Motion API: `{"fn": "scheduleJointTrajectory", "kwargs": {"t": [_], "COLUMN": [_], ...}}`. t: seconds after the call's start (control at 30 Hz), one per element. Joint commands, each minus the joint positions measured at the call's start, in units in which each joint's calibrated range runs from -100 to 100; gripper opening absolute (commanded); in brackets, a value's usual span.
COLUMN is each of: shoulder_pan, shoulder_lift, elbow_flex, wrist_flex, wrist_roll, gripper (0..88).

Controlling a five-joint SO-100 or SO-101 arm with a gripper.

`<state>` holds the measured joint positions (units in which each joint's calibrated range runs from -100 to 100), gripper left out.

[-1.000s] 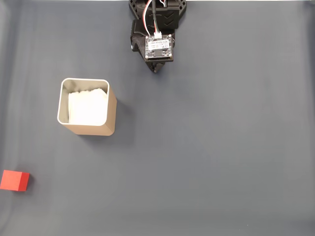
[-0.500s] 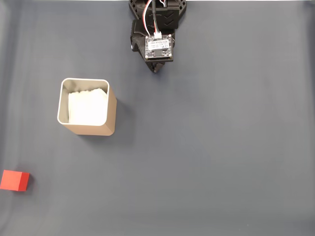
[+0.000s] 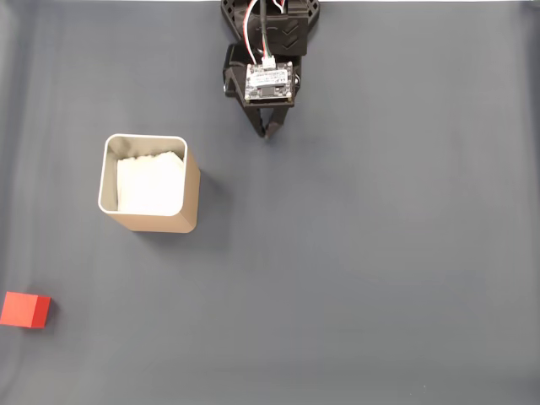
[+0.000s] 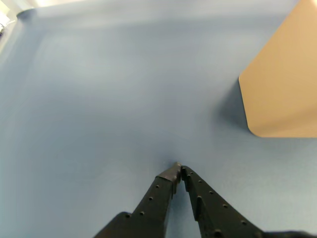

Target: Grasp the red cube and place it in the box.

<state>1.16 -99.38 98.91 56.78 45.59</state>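
Observation:
The red cube lies at the lower left edge of the fixed view, flat on the dark mat. The tan box with its pale rim and white lining stands upright left of centre. My gripper hangs at the top middle, far from the cube and to the upper right of the box. In the wrist view its black fingers meet at the tips, shut with nothing between them. A tan wall of the box fills the right edge of that view.
A dark grey-blue mat covers the whole table. The arm's base sits at the top edge. Open mat lies between the gripper, the box and the cube.
The gripper has tipped a little forward, so its tips now reach slightly lower in the fixed view. Cube and box have not moved.

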Motion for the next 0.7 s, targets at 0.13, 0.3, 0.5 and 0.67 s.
{"fn": "scheduleJointTrajectory", "kwargs": {"t": [0.13,0.3,0.5,0.67], "shoulder_pan": [0.29,-0.28,-0.56,-0.63], "shoulder_lift": [1.54,6.82,13.92,21.79], "elbow_flex": [-2.74,-8.84,-17.5,-27.9], "wrist_flex": [-9.72,-11.85,-15.79,-16.94], "wrist_roll": [0.24,-0.39,-0.93,-1.66], "gripper": [0.2,0.2,0.2,0.2]}}
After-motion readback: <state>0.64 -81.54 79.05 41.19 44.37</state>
